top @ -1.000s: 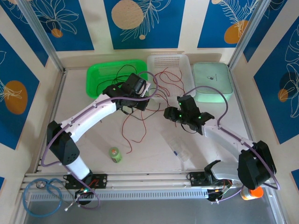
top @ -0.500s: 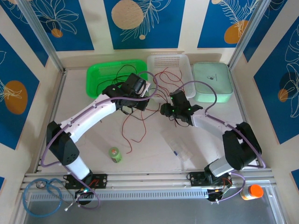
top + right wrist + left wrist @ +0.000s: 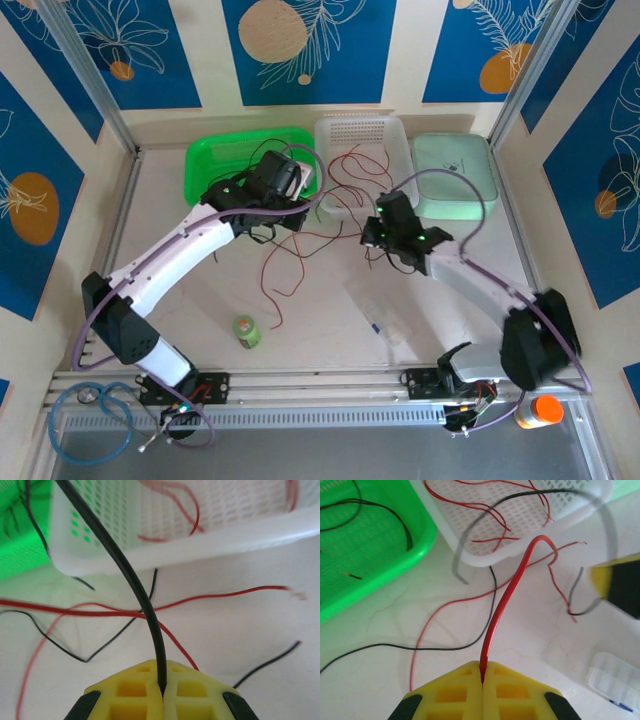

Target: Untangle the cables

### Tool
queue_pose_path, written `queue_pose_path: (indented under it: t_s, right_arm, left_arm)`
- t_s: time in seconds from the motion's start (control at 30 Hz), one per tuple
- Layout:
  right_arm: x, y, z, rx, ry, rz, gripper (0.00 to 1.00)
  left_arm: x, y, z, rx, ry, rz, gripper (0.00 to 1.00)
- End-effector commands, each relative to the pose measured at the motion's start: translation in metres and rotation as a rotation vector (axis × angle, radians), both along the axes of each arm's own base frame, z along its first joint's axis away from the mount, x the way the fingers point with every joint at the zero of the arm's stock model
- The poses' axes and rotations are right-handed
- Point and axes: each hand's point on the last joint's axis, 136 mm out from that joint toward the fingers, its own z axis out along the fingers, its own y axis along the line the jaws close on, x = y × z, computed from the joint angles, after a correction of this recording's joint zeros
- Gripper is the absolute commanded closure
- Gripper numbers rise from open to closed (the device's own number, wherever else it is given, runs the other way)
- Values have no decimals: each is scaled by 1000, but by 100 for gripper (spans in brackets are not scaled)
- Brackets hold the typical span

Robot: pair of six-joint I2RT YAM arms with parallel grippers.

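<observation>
Arms: I count two, the left arm [image 3: 175, 250] and the right arm [image 3: 480, 285]. Containers along the far edge of the worktop [image 3: 200, 310]: three, namely one green basket [image 3: 235, 160], one white basket [image 3: 362, 140] and one pale green lidded box [image 3: 455, 175]. Toward the near edge: one small green can [image 3: 247, 331] and one clear plastic case [image 3: 385, 318]. Loose wiring: red cables [image 3: 502, 600] and black cables [image 3: 135, 580], several of each; I cannot resolve the tangled strands into a firm number.

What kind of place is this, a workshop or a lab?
Probably a robot test booth in a lab: a table boxed in by blue printed panels and metal posts, two robot arms bolted to a rail at its near edge, and baskets with loose cables.
</observation>
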Motion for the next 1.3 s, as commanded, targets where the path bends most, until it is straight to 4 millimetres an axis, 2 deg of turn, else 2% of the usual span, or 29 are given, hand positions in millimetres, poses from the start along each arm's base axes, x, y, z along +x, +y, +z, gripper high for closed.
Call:
queue_pose_path:
  t_s: [0.0,0.17,0.27,0.37,0.47,0.67,0.77,0.87,1.1,1.27]
  right_arm:
    - [-25,-46,9,-39,8,-106,100]
    - [-56,-104,38,-26,-56,-239,100]
    - [-71,-132,52,-40,-91,-304,100]
    - [-81,-152,58,-60,-99,-355,100]
    - [-87,-163,58,-60,-93,-385,100]
    - [-88,-159,52,-10,-81,-371,100]
    - [-88,-154,48,13,-69,-358,100]
    - [-89,-149,45,36,-58,-345,100]
    - [-92,-137,40,76,-39,-313,100]
    - [-96,-132,40,78,-35,-295,100]
  left_arm:
    - [21,18,28,-4,-71,101,100]
    - [48,34,58,-33,-147,191,98]
    - [62,37,72,-61,-176,215,97]
    - [75,35,85,-82,-206,219,96]
    - [89,19,99,-132,-238,179,96]
    - [115,-44,127,-336,-274,2,97]
    - [129,-64,140,-418,-327,-37,97]
    - [146,-74,146,-458,-394,-40,97]
    - [180,-94,137,-543,-519,-36,96]
    - [199,-110,112,-577,-510,-39,95]
